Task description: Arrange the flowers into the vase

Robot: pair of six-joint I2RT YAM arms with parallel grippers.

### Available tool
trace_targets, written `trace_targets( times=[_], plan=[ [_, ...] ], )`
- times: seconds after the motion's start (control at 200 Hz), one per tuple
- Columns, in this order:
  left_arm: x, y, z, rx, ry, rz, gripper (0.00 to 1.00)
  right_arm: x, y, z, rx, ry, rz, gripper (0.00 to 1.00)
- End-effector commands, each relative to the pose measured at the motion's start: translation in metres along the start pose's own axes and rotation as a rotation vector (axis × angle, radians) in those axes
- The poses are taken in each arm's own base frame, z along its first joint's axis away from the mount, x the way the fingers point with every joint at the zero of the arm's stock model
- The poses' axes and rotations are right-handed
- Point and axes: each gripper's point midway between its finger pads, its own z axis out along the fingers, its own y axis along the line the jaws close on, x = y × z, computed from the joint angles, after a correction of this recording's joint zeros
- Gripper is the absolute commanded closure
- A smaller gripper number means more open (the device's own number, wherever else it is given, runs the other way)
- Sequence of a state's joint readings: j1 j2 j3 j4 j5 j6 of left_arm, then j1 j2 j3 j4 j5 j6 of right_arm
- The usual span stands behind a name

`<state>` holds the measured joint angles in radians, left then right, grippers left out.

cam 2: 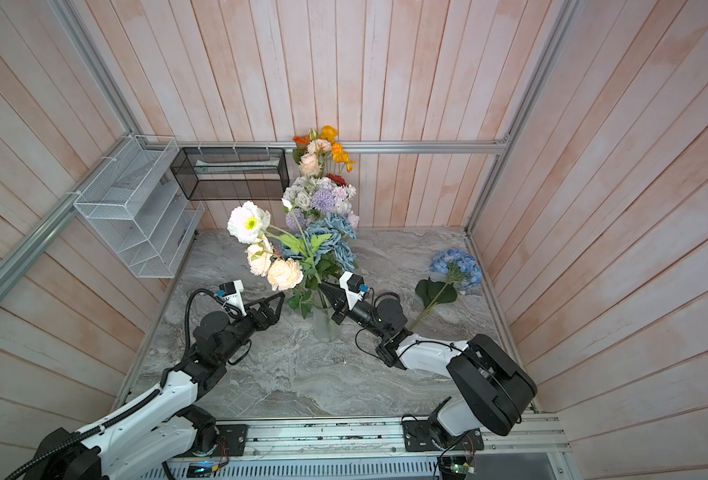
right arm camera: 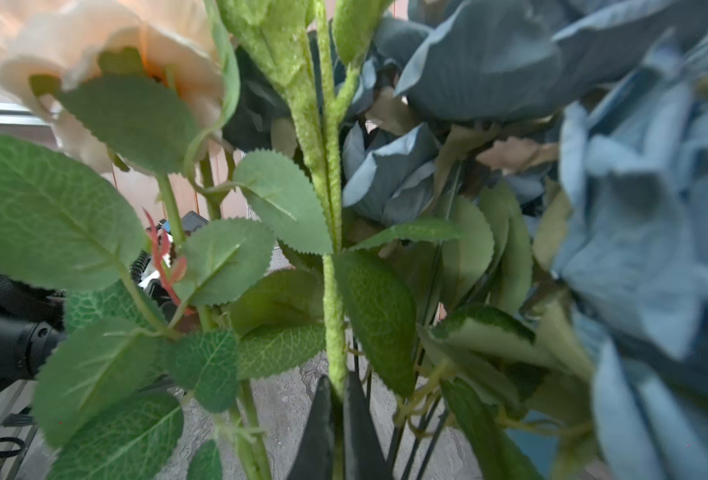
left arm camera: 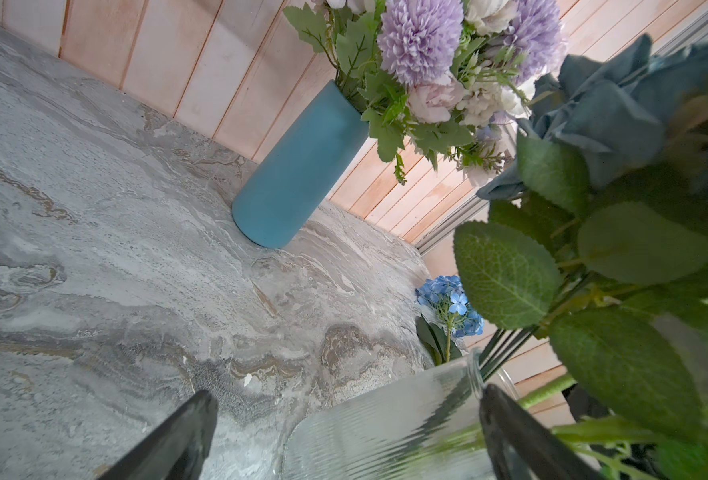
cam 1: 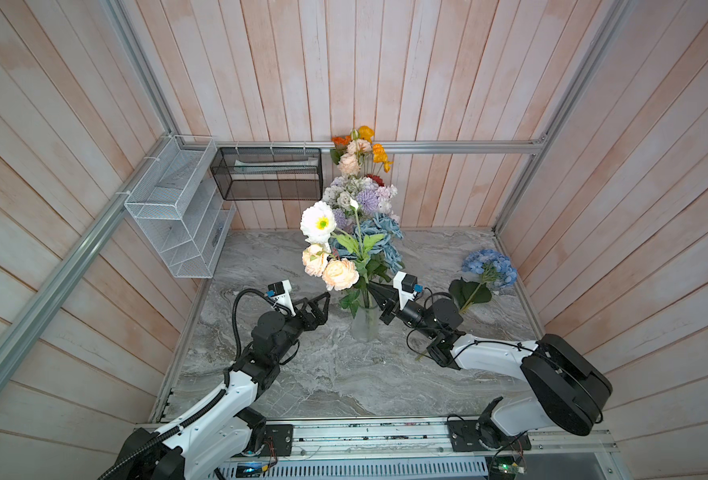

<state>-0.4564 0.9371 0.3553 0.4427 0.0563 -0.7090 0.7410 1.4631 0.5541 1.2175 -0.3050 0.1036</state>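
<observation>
Right hand (right arm camera: 337,386) tight on green stem (right arm camera: 333,299) — left hand (left arm camera: 348,392) wide

Grey marbled tabletop (cam 1: 323,374) carries clear vase (cam 1: 364,326) centre, teal vase (left arm camera: 298,166) rear, loose hydrangea (cam 1: 489,268) right.

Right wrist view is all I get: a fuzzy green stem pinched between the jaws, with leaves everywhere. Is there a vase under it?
Observer: Yes. A clear ribbed glass vase stands upright just under the right gripper, which is shut on that fuzzy green stem.
Operator: Where's the other arm?
Observer: The left gripper is open and holds nothing. It is beside the vase, on its left in both top views.
Operator: Any flowers not in a vase?
Observer: One blue hydrangea lies on the table near the right wall.
</observation>
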Motion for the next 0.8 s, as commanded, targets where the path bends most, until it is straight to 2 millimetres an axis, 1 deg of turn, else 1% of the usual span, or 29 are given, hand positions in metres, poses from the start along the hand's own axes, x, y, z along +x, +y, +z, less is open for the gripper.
trace_targets(
  times=[0.0, 0.045, 0.09, 0.2, 0.305, 0.355, 0.5, 0.565, 0.665, 0.795],
  plan=[
    [-0.017, -0.014, -0.002, 0.043, -0.046, -0.004, 0.0, 0.02, -0.001, -0.002, 0.023, 0.072, 0.005, 1.0],
    [-0.017, -0.015, -0.003, 0.047, -0.046, -0.004, 0.0, 0.025, 0.0, -0.002, 0.026, 0.094, -0.001, 1.0],
    [-0.017, -0.015, -0.003, 0.046, -0.047, -0.004, 0.0, 0.029, 0.001, -0.003, 0.028, 0.109, -0.011, 0.96],
    [-0.017, -0.014, -0.003, 0.045, -0.046, -0.004, 0.0, 0.028, 0.003, -0.006, 0.034, 0.114, -0.023, 0.88],
    [-0.017, -0.014, -0.003, 0.045, -0.048, -0.004, 0.0, 0.02, 0.005, -0.008, 0.031, 0.111, -0.031, 0.81],
    [-0.018, -0.015, -0.003, 0.046, -0.051, -0.004, 0.0, 0.014, 0.006, -0.009, 0.03, 0.103, -0.038, 0.77],
    [-0.018, -0.015, -0.003, 0.047, -0.05, -0.002, 0.0, -0.005, 0.012, -0.008, 0.011, 0.082, -0.062, 0.7],
    [-0.017, -0.015, -0.002, 0.047, -0.049, -0.004, 0.0, -0.011, 0.014, -0.008, 0.006, 0.073, -0.07, 0.68],
    [-0.018, -0.015, -0.002, 0.051, -0.05, -0.004, 0.0, -0.024, 0.015, -0.006, 0.004, 0.046, -0.088, 0.67],
    [-0.018, -0.015, -0.002, 0.049, -0.051, -0.005, 0.0, -0.034, 0.01, -0.001, 0.027, 0.024, -0.142, 0.69]
  ],
)
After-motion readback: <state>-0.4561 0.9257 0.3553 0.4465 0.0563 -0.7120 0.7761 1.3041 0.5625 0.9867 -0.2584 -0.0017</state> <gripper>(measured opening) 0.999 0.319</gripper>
